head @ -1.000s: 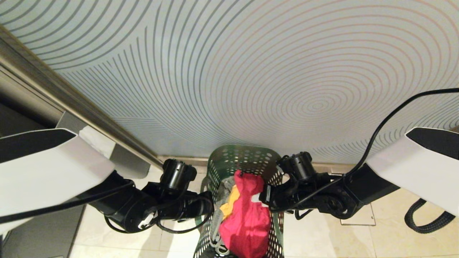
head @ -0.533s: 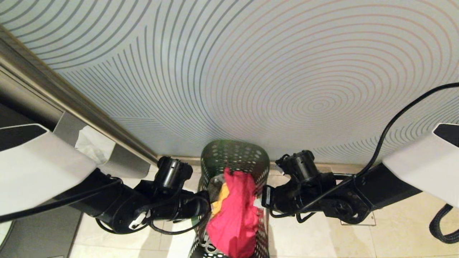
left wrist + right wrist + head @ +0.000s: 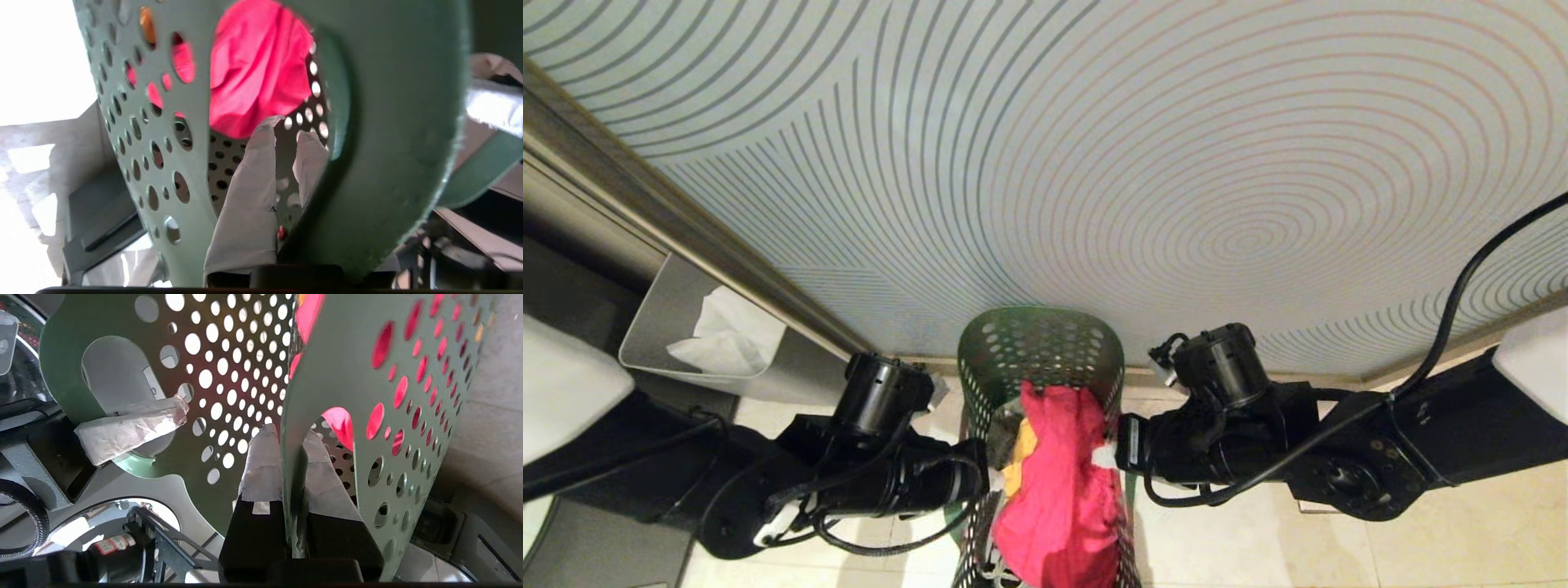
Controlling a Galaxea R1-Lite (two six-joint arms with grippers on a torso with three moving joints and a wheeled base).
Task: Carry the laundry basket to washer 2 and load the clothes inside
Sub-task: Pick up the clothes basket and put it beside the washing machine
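The laundry basket (image 3: 1045,359) hangs between the two arms in front of the curved-line wall (image 3: 1094,163), above the tiled floor (image 3: 1462,531). The left tool (image 3: 282,163) is clenched on the basket's left wall at its handle cut-out, and the right tool (image 3: 291,457) pinches the right wall between its taped fingers (image 3: 261,465). The clothes (image 3: 1058,490) (pink-red garment uppermost) bulge inside. A grey bin (image 3: 654,327) sits far left.

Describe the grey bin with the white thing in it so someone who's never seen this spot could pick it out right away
Start at the big pale wall covered in curved lines and follow its metal edge strip down to the left. The grey bin sits there, beyond the left gripper, holding a crumpled white sheet. Unlike the green laundry basket in the middle, its walls are plain and solid, with no holes.
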